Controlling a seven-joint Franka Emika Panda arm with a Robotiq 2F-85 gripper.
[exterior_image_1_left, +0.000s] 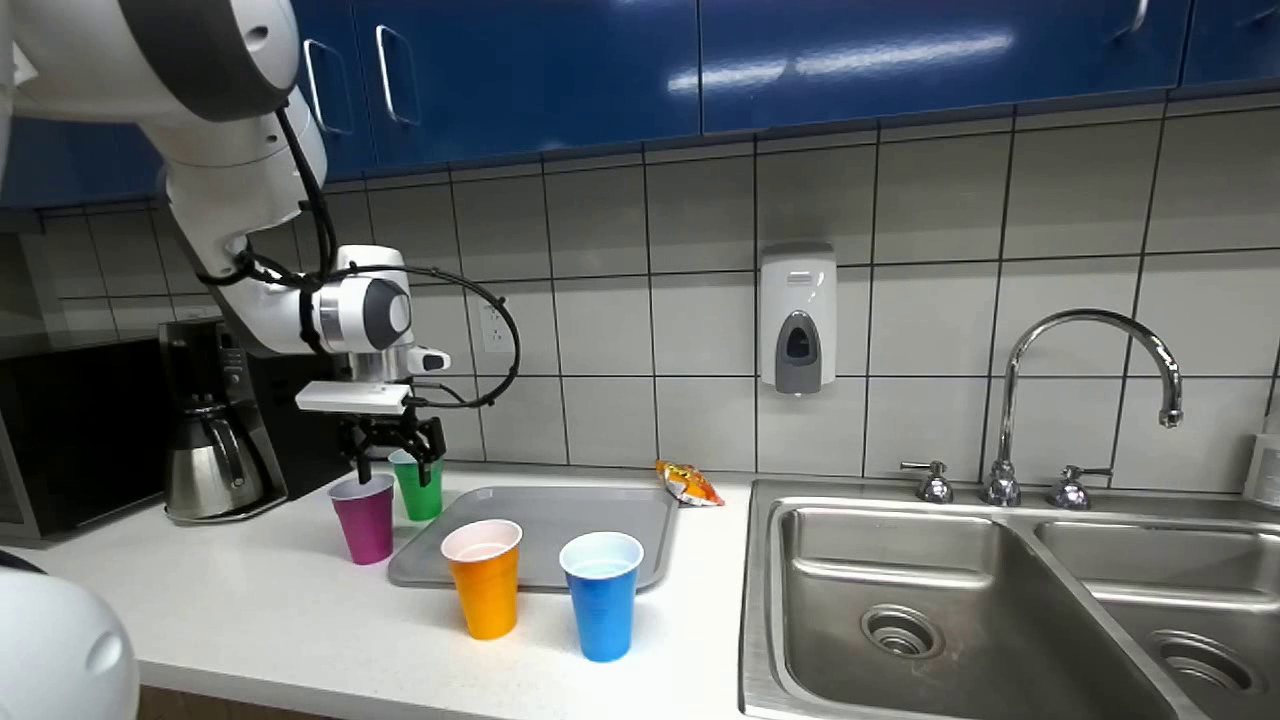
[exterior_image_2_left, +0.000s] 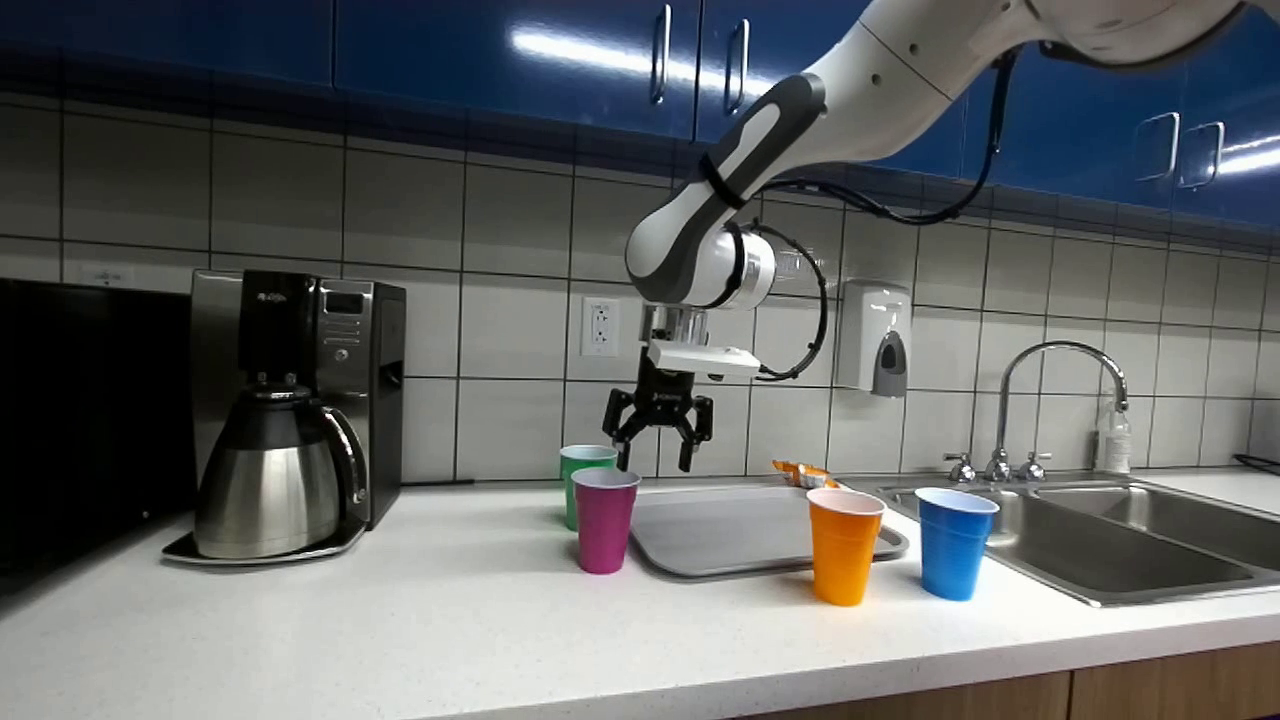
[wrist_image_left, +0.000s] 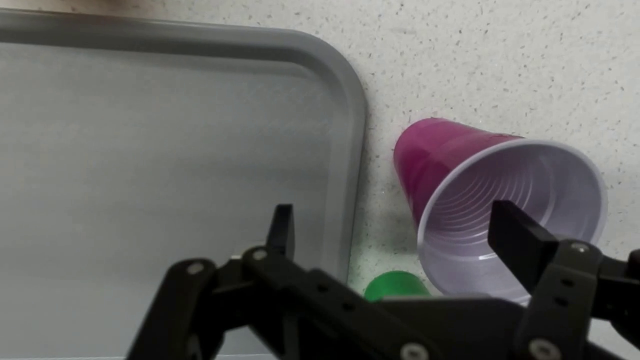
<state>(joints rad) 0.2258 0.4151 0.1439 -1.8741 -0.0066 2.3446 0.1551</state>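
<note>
My gripper (exterior_image_1_left: 394, 470) is open and empty, pointing down above the counter; it also shows in an exterior view (exterior_image_2_left: 655, 460) and in the wrist view (wrist_image_left: 393, 212). A purple cup (exterior_image_2_left: 604, 525) with a pale inside stands upright nearest to it, beside the grey tray (exterior_image_2_left: 730, 530). In the wrist view one fingertip overlaps the mouth of the purple cup (wrist_image_left: 432, 155); the other is over the tray (wrist_image_left: 175, 150). A green cup (exterior_image_1_left: 422, 497) stands behind the purple one, partly hidden in the wrist view (wrist_image_left: 397, 286). An orange cup (exterior_image_1_left: 488, 595) and a blue cup (exterior_image_1_left: 605, 612) stand upright in front of the tray.
An orange snack bag (exterior_image_1_left: 688, 484) lies behind the tray near the wall. A coffee maker (exterior_image_2_left: 275, 480) and a black appliance (exterior_image_2_left: 90, 430) stand at the left. A steel sink (exterior_image_1_left: 762, 600) with a tall faucet (exterior_image_1_left: 1010, 400) is at the right. Blue cabinets (exterior_image_1_left: 540, 70) hang above.
</note>
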